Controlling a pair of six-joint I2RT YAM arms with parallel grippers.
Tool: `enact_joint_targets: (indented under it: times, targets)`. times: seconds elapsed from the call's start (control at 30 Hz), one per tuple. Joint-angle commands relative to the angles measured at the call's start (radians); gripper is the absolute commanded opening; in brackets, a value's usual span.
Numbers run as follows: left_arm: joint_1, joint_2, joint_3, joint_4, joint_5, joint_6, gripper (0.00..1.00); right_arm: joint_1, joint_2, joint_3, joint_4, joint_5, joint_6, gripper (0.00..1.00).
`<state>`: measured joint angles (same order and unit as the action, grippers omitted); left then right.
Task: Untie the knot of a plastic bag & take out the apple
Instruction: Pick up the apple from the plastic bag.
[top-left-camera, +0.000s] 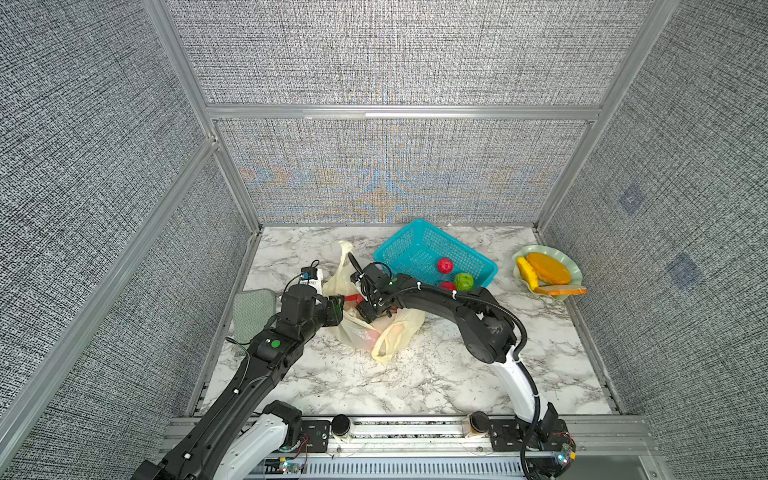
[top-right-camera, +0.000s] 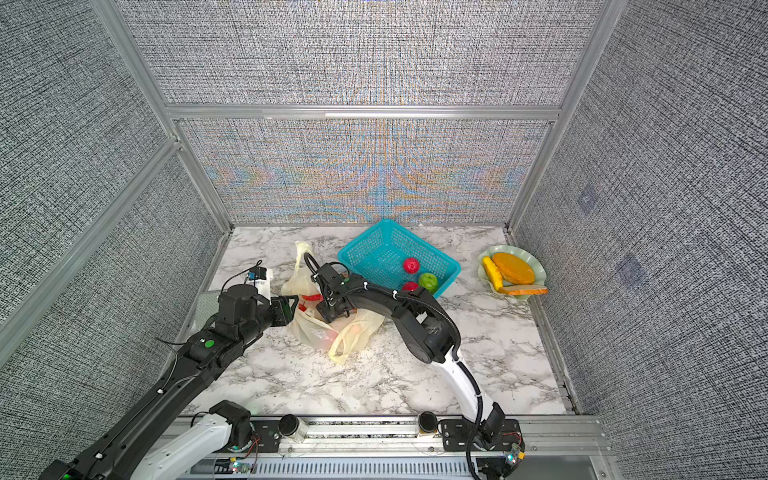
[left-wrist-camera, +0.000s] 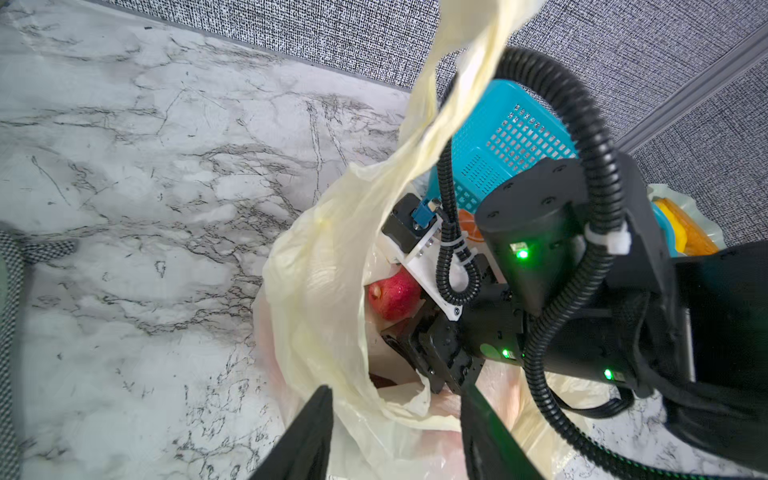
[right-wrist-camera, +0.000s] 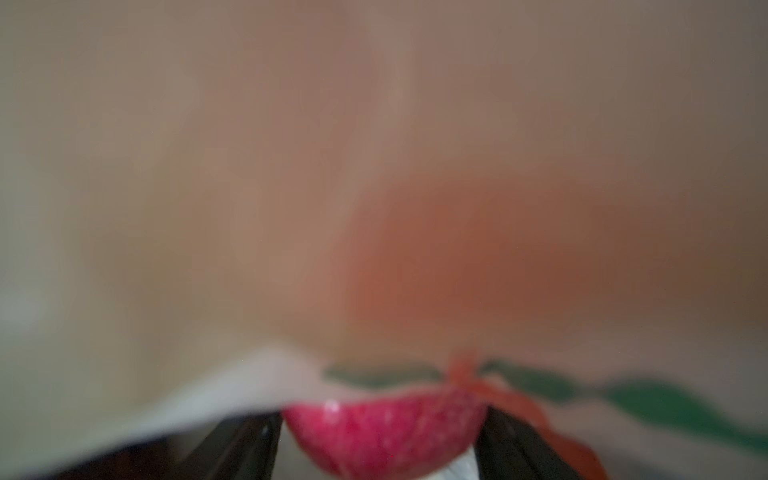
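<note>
Right tool (right-wrist-camera: 380, 422) straddles speckled round apple (right-wrist-camera: 382, 440) inside filmy plastic bag (top-left-camera: 401, 328).

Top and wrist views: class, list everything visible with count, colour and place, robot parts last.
table: one, grey-veined marble, whole floor.
plastic bag: one, pale yellow, left of centre, mouth open.
apple: one, red, inside the bag.
basket: one, teal, behind the bag.
fruits: two red, one green, in the basket.
plate: one, pale green, far right.
food pieces: three, orange, yellow, tan, on the plate.
cloth: one, grey-green, left edge.
arms: two, black and white, from the near edge.
left gripper: one, black, open at the bag's mouth.
right gripper: one, black, inside the bag, astride the apple.
</note>
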<state>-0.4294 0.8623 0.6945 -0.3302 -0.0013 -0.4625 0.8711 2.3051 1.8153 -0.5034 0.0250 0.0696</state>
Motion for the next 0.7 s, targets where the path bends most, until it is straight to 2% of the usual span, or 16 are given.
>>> enact_joint_targets:
  times: [0.0, 0.17, 0.33, 0.43, 0.57, 0.67]
  targets:
    - [0.0, -0.001, -0.004, 0.031, -0.009, 0.012, 0.52, 0.002, -0.023, -0.005, 0.031, 0.016, 0.001, 0.72]
    - [0.0, 0.006, -0.001, 0.033, -0.012, 0.019, 0.52, 0.001, -0.026, 0.003, 0.084, 0.056, -0.002, 0.73]
    - [0.001, 0.006, -0.001, 0.024, -0.018, 0.018, 0.52, 0.0, 0.015, 0.046, 0.06, 0.031, -0.004, 0.7]
    - [0.001, -0.002, -0.003, 0.021, -0.027, 0.019, 0.52, -0.001, 0.025, 0.061, 0.027, 0.015, 0.002, 0.58]
    - [0.0, -0.006, -0.011, 0.031, -0.036, 0.021, 0.52, 0.0, -0.015, 0.021, 0.044, 0.013, 0.007, 0.23]
    - [0.0, 0.002, -0.01, 0.028, -0.036, 0.023, 0.52, 0.0, -0.105, -0.033, 0.056, 0.005, 0.009, 0.17]
